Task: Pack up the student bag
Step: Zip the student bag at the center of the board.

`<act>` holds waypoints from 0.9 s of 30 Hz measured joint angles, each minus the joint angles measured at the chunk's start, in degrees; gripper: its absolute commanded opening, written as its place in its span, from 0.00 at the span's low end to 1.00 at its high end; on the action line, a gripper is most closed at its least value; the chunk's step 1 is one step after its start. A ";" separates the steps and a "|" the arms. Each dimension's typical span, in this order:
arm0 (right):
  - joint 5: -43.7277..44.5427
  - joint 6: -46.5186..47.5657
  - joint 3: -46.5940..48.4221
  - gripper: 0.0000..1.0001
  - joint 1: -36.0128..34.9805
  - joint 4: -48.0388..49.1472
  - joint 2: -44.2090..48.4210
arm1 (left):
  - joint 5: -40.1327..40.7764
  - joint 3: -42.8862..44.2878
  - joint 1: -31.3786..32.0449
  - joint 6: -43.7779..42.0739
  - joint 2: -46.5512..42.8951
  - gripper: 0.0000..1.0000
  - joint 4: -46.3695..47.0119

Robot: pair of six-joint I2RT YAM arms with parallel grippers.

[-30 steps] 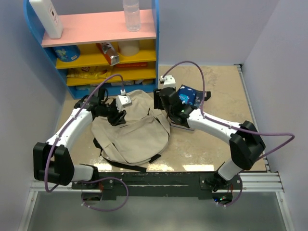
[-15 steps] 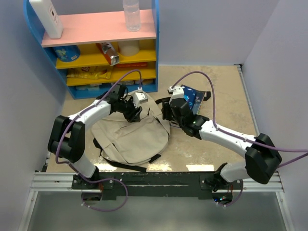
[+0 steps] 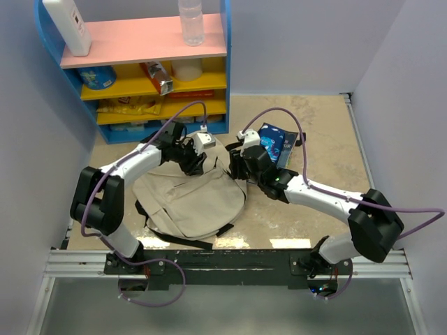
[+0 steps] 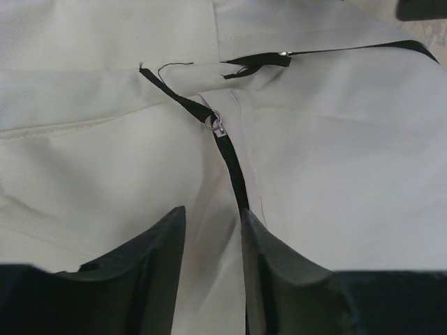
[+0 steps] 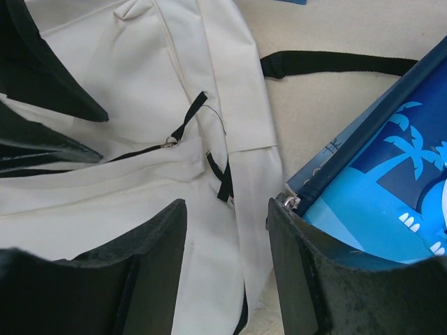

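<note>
Upper left, a blue shelf unit with pink and yellow boards (image 3: 140,49) holds packets. The soft beige canvas student bag (image 3: 192,199) lies flat mid-frame on the speckled tabletop (image 3: 321,132). The left gripper (image 3: 190,162) reaches down over its black zipper (image 4: 234,167), jaws slightly apart, empty. The right gripper (image 3: 233,167) hovers at the bag's right edge, jaws parted, with a blue palm-printed book (image 3: 274,143) just beside it.

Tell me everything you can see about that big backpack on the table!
The student bag is a big, soft cream cloth backpack lying flat and rumpled on the table. Black straps poke out at its near edge. A black zipper with a small silver pull runs along its far end. The left hand and right hand hang just over that end.
</note>
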State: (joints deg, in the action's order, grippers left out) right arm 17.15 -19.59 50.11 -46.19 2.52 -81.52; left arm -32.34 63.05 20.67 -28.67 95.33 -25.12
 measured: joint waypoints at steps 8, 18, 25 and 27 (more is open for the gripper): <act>-0.17 0.46 0.00 0.56 0.00 0.76 -0.61 | -1.73 0.28 0.13 0.00 -4.66 0.58 -1.51; -0.28 0.79 -2.14 0.54 -1.11 2.86 -0.59 | 1.22 -2.38 5.33 0.85 -2.51 0.56 2.49; -0.37 0.83 -4.68 0.53 -2.16 3.69 -0.15 | 8.17 -3.17 5.18 2.40 -0.59 0.56 7.74; -0.37 0.83 -4.83 0.53 -2.49 4.00 -0.15 | 8.11 -3.17 5.18 2.58 -0.39 0.55 7.98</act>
State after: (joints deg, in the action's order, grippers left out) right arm 16.78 -18.76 45.28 -48.69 6.52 -81.67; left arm -24.23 59.88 25.85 -26.09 94.94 -17.15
